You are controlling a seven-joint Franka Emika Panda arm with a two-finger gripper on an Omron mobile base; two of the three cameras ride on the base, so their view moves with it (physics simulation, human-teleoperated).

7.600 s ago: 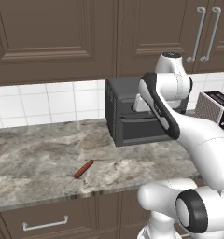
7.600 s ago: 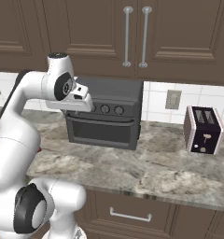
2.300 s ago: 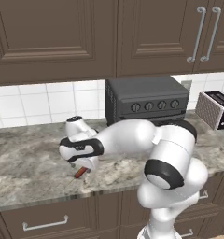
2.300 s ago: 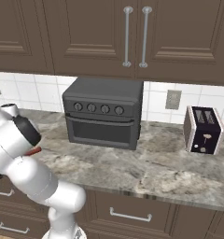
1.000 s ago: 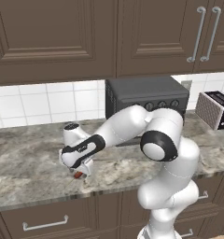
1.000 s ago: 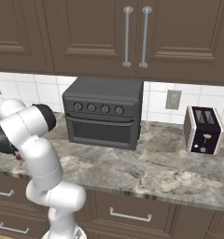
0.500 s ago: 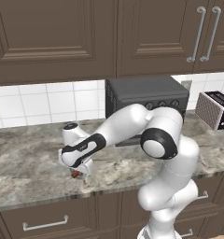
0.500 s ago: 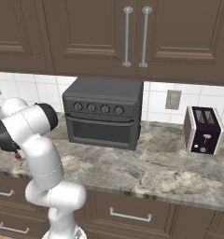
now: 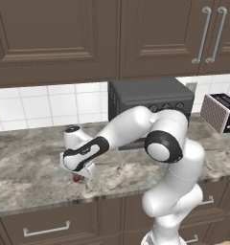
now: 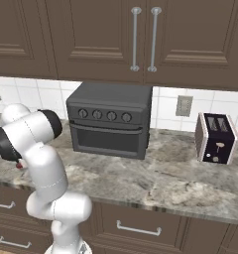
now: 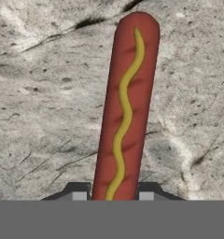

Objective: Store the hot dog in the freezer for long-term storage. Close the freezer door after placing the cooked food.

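1. Marbled grey stone makes up the counter, under dark brown cabinets and a white tiled wall.
2. On it, near the front edge, lies the hot dog, a straight reddish-brown sausage with a wavy yellow line along its top; in the left base view only its red end peeks out under the hand.
3. The tool is closed on the near end of the hot dog, one dark tip on each side of it, with the rest of the sausage reaching away over the stone.
4. The hot dog looks light and a little soft, with a smooth round skin that may be slippery. A hold across the middle would balance it better; held at one end, it may droop or swivel when lifted. A gentle squeeze should do, since a hard one could dent it or squirt it out.
5. The white arm bends down and left from the base, the hand low over the counter.
6. Farther back stands a dark toaster oven against the wall, and a toaster well off to the right.
7. The lift looks to be the next step.
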